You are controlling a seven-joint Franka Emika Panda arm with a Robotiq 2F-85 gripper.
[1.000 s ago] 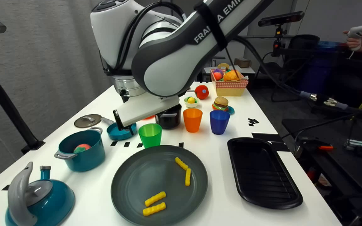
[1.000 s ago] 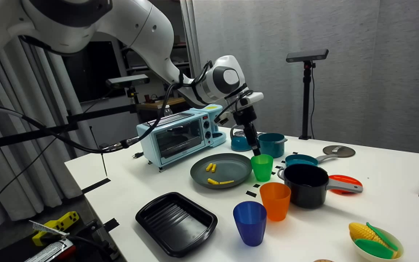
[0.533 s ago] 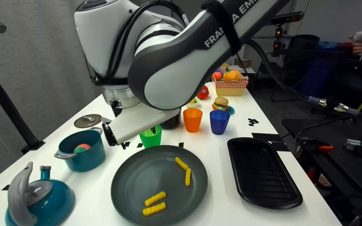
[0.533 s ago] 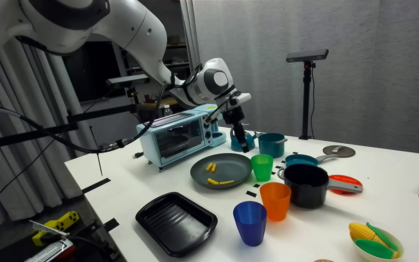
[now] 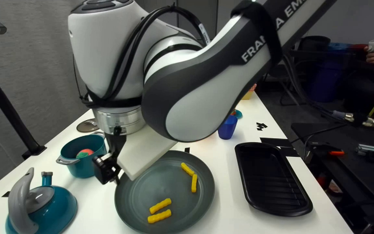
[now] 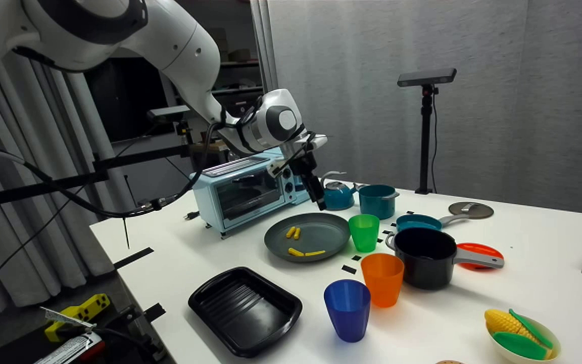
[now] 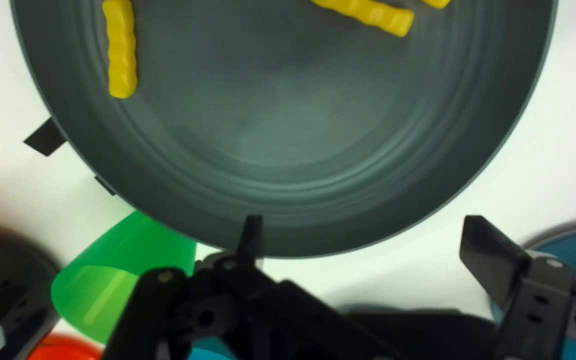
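Observation:
My gripper [image 7: 365,225] stands wide open in the wrist view, its two fingers [image 7: 493,255] far apart with nothing between them. It hovers over the near rim of a grey plate [image 7: 278,125], between that rim and the teal kettle [image 5: 55,208]. Several yellow wavy sticks [image 5: 160,205] lie on the plate in two pairs. A green cup [image 7: 163,240] stands close beside the plate, left of the fingers in the wrist view; the arm hides it in an exterior view. Beside the gripper [image 5: 109,172] is a teal pot [image 5: 86,165] with a red-and-green item [image 5: 84,153] inside.
A black ribbed tray [image 5: 271,182] lies beside the plate. Blue cup [image 6: 349,313], orange cup [image 6: 383,283] and black saucepan [image 6: 427,268] stand near the green cup. A light-blue toaster oven [image 6: 248,189] sits behind the plate. A bowl with corn [image 6: 521,336] is near the front.
The arm has swung from over the green cup toward the kettle and the plate's rim, covering the green and orange cups in an exterior view. The objects on the table have stayed put.

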